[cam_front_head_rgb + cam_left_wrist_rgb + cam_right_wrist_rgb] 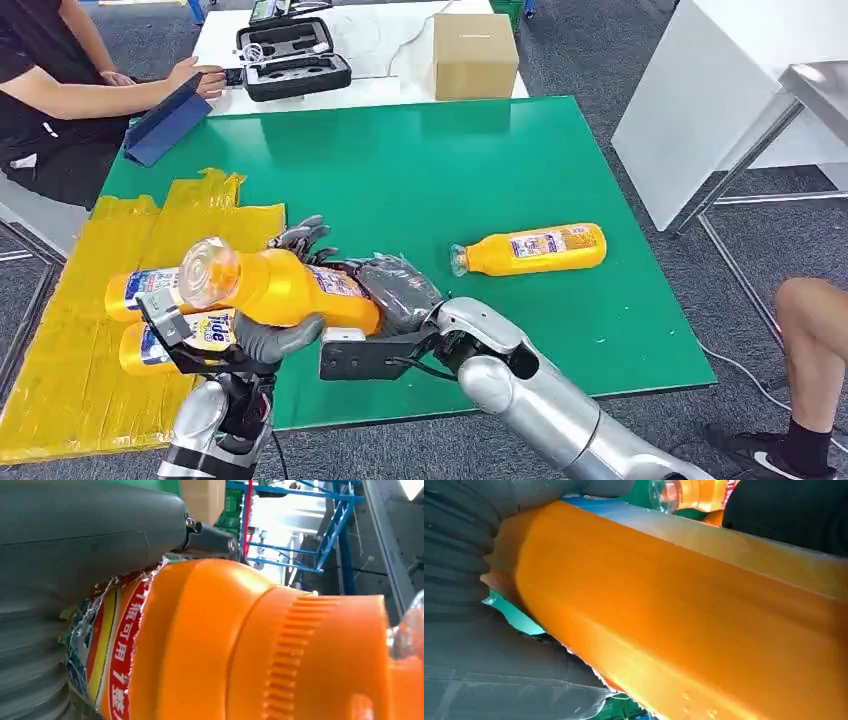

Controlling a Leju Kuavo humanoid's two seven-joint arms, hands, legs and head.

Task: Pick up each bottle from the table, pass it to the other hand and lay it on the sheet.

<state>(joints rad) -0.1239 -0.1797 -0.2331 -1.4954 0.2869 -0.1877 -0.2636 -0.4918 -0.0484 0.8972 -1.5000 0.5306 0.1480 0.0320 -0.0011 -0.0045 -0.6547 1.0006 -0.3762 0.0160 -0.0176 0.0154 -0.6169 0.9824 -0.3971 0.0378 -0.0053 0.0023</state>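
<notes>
An orange detergent bottle (290, 285) hangs tilted over the green table (420, 170), at the edge of the yellow sheet (70, 380), clear cap toward me. My right hand (400, 290) grips its base end. My left hand (262, 340) holds it from below near the neck, thumb curled under. Up close, the bottle (225, 645) lies against my left hand (75, 545), and its body (684, 610) lies in my right hand (469, 645). Two more bottles (135, 290) (150, 348) lie on the sheet. Another bottle (535, 249) lies on the table to the right.
A person sits at the back left with a blue tablet (165, 125). A black case (290, 55) and a cardboard box (475, 55) stand on the white table behind. A white table (700, 90) and a person's leg (810, 340) are at the right.
</notes>
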